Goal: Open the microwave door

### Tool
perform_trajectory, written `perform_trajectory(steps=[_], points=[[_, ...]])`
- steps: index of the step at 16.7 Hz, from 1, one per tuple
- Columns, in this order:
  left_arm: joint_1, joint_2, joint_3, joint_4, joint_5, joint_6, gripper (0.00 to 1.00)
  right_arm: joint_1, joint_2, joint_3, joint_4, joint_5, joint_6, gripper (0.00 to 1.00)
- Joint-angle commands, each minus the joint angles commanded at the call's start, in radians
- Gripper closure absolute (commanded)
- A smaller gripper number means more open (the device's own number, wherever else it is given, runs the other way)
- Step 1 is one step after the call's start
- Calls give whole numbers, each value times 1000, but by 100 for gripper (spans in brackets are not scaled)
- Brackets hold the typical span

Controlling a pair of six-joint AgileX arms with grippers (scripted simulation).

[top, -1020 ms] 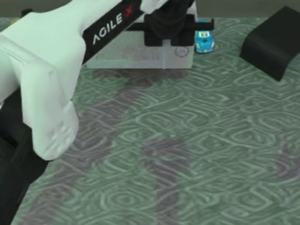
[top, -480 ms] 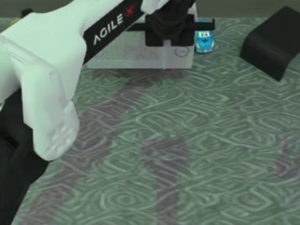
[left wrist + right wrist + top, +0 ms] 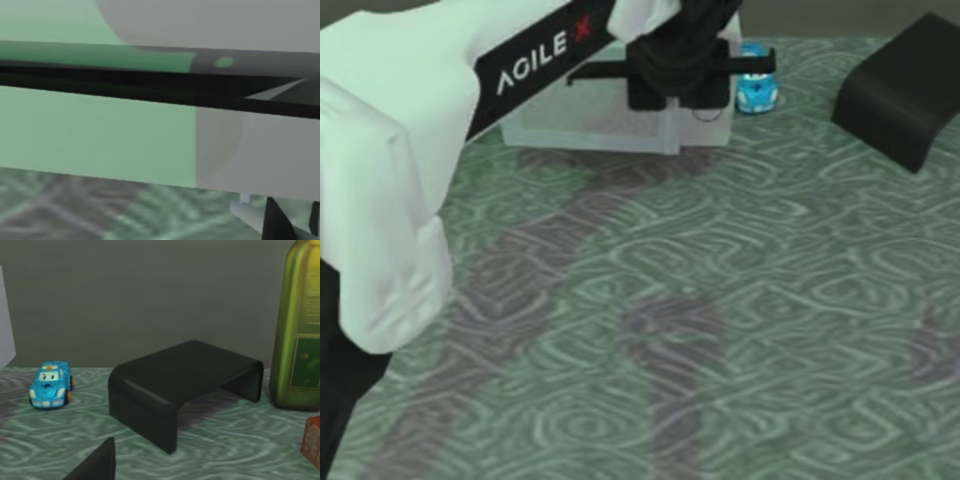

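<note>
The pale white-grey microwave (image 3: pixel 610 125) stands at the table's far edge, middle. Its door (image 3: pixel 585 118) with the speckled window faces the front, with the knob panel (image 3: pixel 708 112) to its right. My left arm reaches across from the left, and my left gripper (image 3: pixel 680 78) hangs at the seam between door and knob panel. In the left wrist view the pale handle (image 3: pixel 247 212) runs between the black fingers (image 3: pixel 277 222), shut on it. Pale green interior (image 3: pixel 100 130) and a dark slit show close up. My right gripper (image 3: pixel 150 477) is parked on the right, out of the top view.
A blue toy car (image 3: pixel 756 90) sits just right of the microwave. A black angular box (image 3: pixel 900 90) stands at the far right. Beside that box (image 3: pixel 185 385), the right wrist view shows a green bottle (image 3: pixel 300 325) and a reddish block (image 3: pixel 312 440).
My left arm has swung leftward and toward the front. The gripper stays at the door's handle edge, and the door's lower edge has come slightly forward.
</note>
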Motion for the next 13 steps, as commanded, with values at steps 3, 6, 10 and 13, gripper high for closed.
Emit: perform_trajectory(steps=[3, 6, 10, 13], points=[[-1, -7, -10, 5, -1, -1, 100, 0, 0, 0, 0, 0, 0, 0], [-1, -7, -10, 5, -1, -1, 100, 0, 0, 0, 0, 0, 0, 0], [-1, -7, -10, 5, -1, -1, 100, 0, 0, 0, 0, 0, 0, 0], [-1, -7, -10, 5, -1, -1, 100, 0, 0, 0, 0, 0, 0, 0]])
